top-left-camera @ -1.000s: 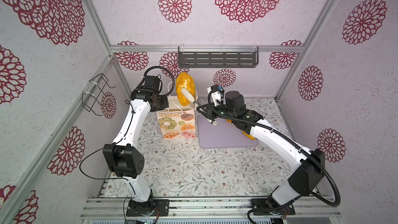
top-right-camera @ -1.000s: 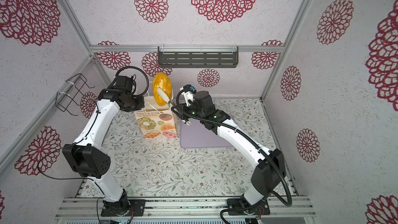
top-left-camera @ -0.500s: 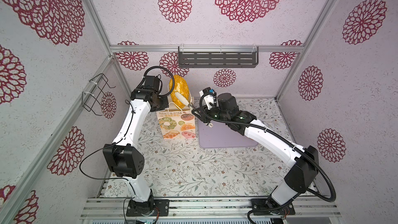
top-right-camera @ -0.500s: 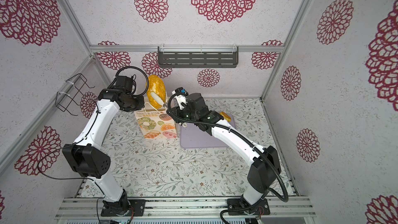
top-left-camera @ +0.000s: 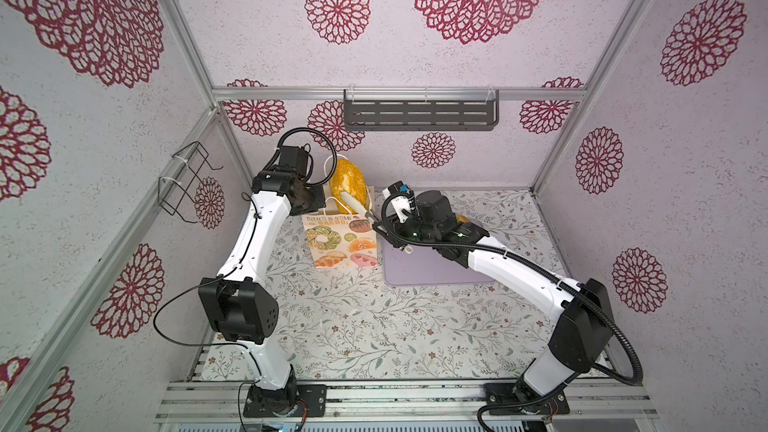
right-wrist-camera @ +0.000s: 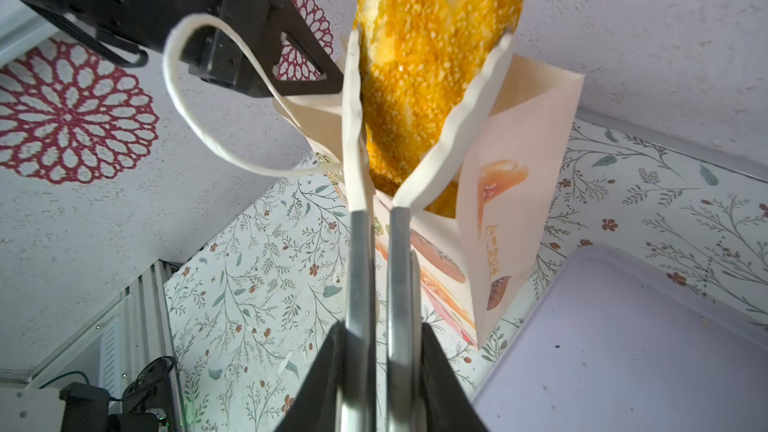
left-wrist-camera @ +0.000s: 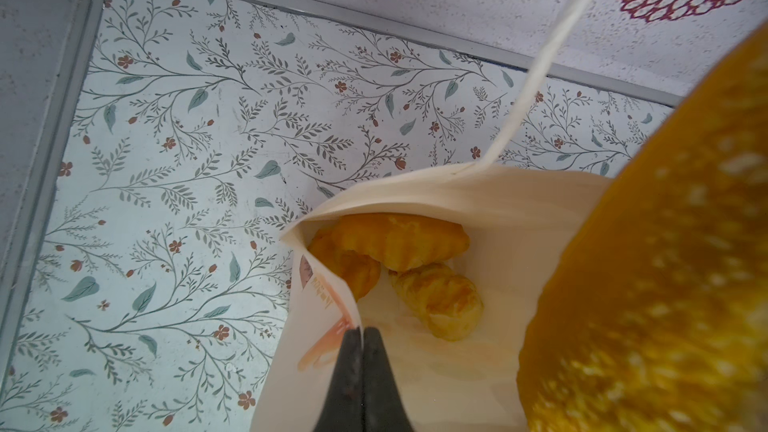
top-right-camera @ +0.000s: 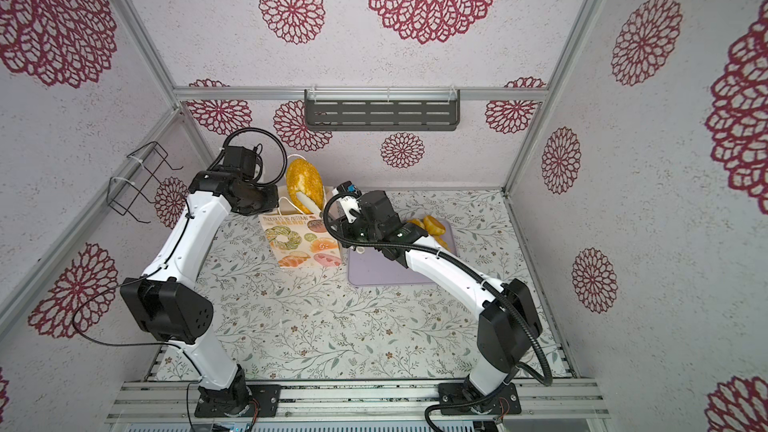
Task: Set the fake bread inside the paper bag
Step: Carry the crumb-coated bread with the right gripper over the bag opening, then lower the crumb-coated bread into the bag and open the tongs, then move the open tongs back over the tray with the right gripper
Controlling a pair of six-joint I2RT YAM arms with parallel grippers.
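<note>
Loaf poised at bag mouth, gripped by tongs alone

My right end effector (right-wrist-camera: 380, 342) is clamped on the tongs (right-wrist-camera: 359, 268). Their white tips pinch the tall loaf (right-wrist-camera: 432, 35), whose lower end is at the mouth of the bag (right-wrist-camera: 528, 160). My left end effector (left-wrist-camera: 361, 351) is closed on the bag's rim, holding it open. I judge the loaf top-heavy: it could swing out of the tips and drop onto the bench (top-left-camera: 374, 326). It could also catch the rim, pulling the paper from my pinch or tipping the bag. Buns (left-wrist-camera: 399, 238) inside may leave it standing proud. Other bread (top-right-camera: 434, 224) lies on the tray (top-right-camera: 390, 274).
</note>
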